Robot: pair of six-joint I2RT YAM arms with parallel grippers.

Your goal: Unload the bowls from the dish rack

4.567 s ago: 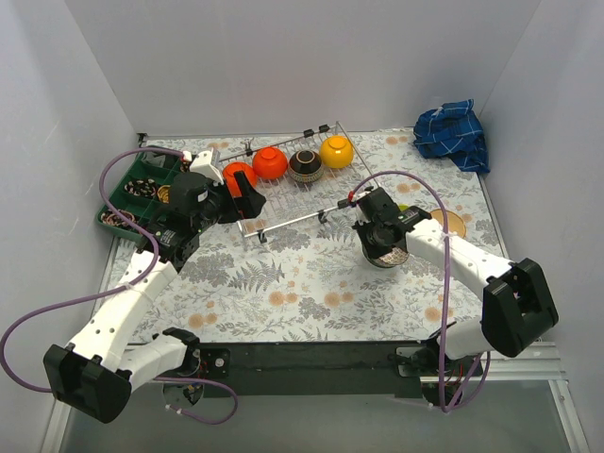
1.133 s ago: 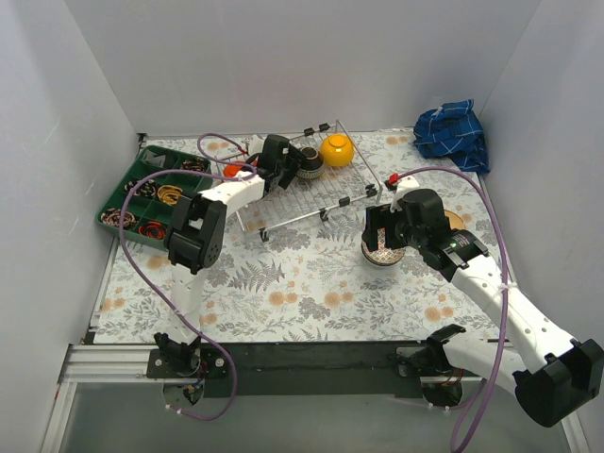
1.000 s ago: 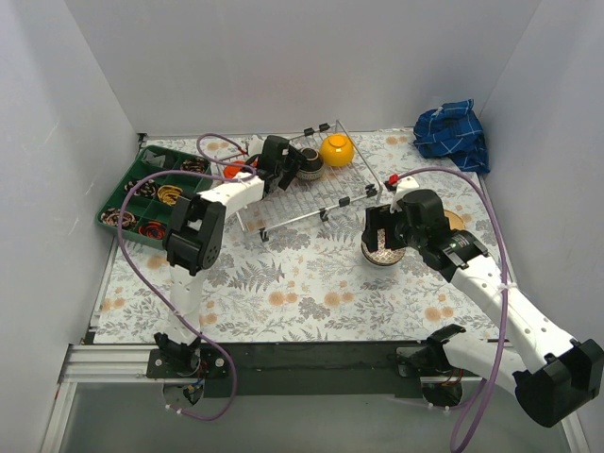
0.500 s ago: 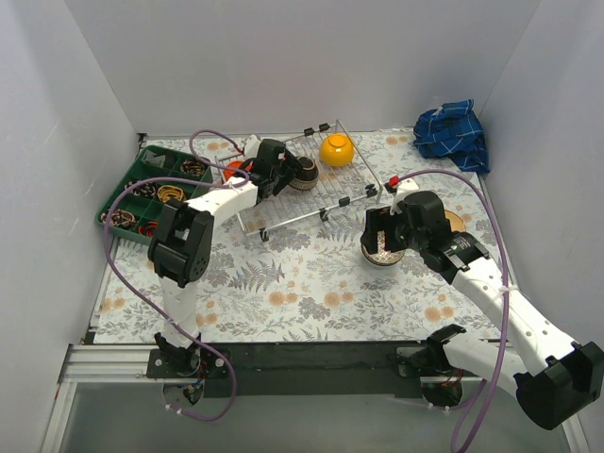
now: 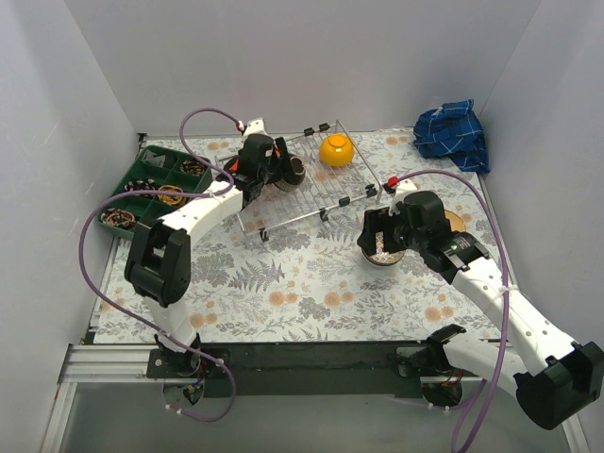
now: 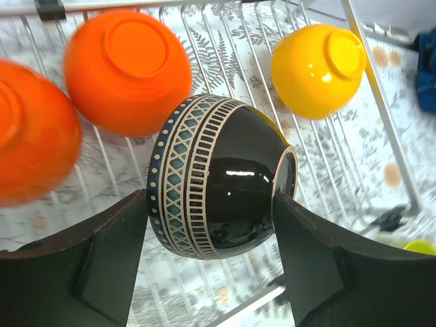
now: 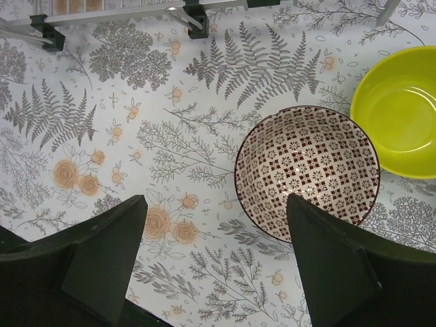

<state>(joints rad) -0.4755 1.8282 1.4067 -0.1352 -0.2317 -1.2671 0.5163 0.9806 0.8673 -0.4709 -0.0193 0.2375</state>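
My left gripper (image 6: 208,204) is shut on a black bowl (image 6: 218,178) with a blue and cream patterned band, held on its side above the dish rack (image 6: 381,116). Two orange bowls (image 6: 126,65) and a yellow bowl (image 6: 317,61) lie upside down in the rack. From above, the held bowl (image 5: 291,173) hangs over the rack's left part (image 5: 311,217) and the yellow bowl (image 5: 336,150) sits at its far end. My right gripper (image 7: 216,204) is open over the table, its right finger beside a red-and-white patterned bowl (image 7: 306,174) that stands upright on the table.
A lime-green bowl (image 7: 402,116) stands right of the patterned bowl, touching or nearly so. A green compartment tray (image 5: 151,189) sits at the left, a blue cloth (image 5: 453,132) at the far right corner. White walls close three sides.
My left gripper has carried the black bowl leftward and a little nearer over the rack, and the arm has swung left. The right gripper has shifted slightly left, still open.
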